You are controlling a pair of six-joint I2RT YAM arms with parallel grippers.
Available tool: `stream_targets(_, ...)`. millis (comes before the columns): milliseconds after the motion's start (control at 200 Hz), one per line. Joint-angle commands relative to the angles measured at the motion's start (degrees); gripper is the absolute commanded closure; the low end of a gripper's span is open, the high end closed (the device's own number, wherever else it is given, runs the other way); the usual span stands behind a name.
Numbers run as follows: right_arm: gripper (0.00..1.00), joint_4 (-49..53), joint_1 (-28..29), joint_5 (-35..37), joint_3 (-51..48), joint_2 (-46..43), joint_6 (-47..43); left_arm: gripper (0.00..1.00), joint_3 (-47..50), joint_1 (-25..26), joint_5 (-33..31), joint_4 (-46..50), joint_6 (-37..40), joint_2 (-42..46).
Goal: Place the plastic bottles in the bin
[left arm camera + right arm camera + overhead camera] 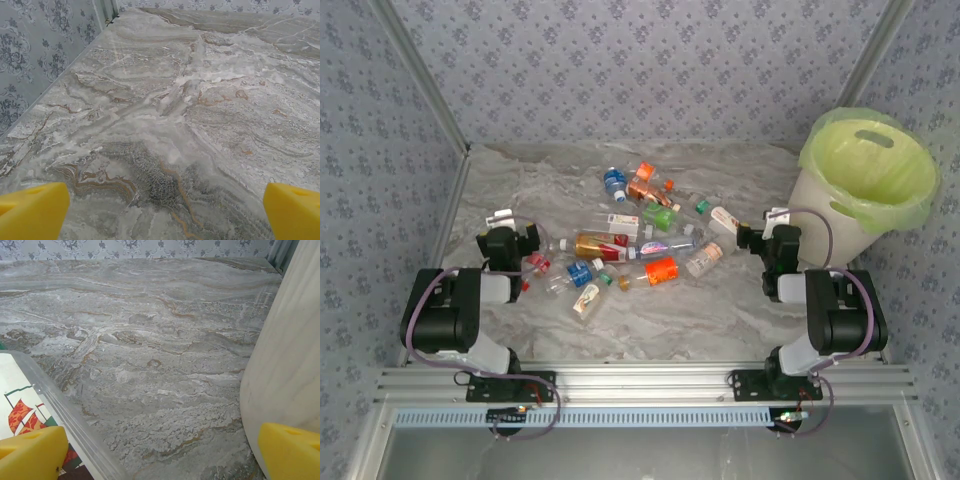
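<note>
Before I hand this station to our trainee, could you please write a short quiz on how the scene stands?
1. True or false: the left pincer and the right pincer both stand open, holding nothing.
2. Where is the bin? A: in the far left corner. B: on the right, just beyond the right arm. C: at the near edge, in the middle.
3. Fill in: the plastic bottles lie scattered on the marble-patterned ___, between the two pincers.

Key: 1 true; 2 B; 3 table.
</note>
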State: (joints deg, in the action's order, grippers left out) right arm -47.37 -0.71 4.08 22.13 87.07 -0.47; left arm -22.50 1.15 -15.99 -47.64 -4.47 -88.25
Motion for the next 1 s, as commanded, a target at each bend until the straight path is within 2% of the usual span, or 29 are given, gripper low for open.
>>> stream_targets(0, 0.0, 0.4, -0.2, 2.3, -0.1, 0.0, 0.0, 0.0, 0.3, -0.1, 0.5, -1.6, 0.4, 0.4)
stream_targets(830, 0.0, 0.8, -0.3, 1.3, 0.0, -0.3, -0.4, 0.01, 0.4, 0.1, 0.4, -1.9, 0.6, 0.5)
stream_targets(924, 0.0, 4.9, 0.2, 0.9, 1.5, -2.3, -1.2, 0.01, -1.4, 0.2, 0.9, 3.2, 0.9, 3.1)
stream_targets(994, 0.0, 9.0, 0.9, 0.9, 2.4, -5.4, -2.4, 0.01, -3.7, 0.2, 1.2, 10.6, 1.2, 6.0)
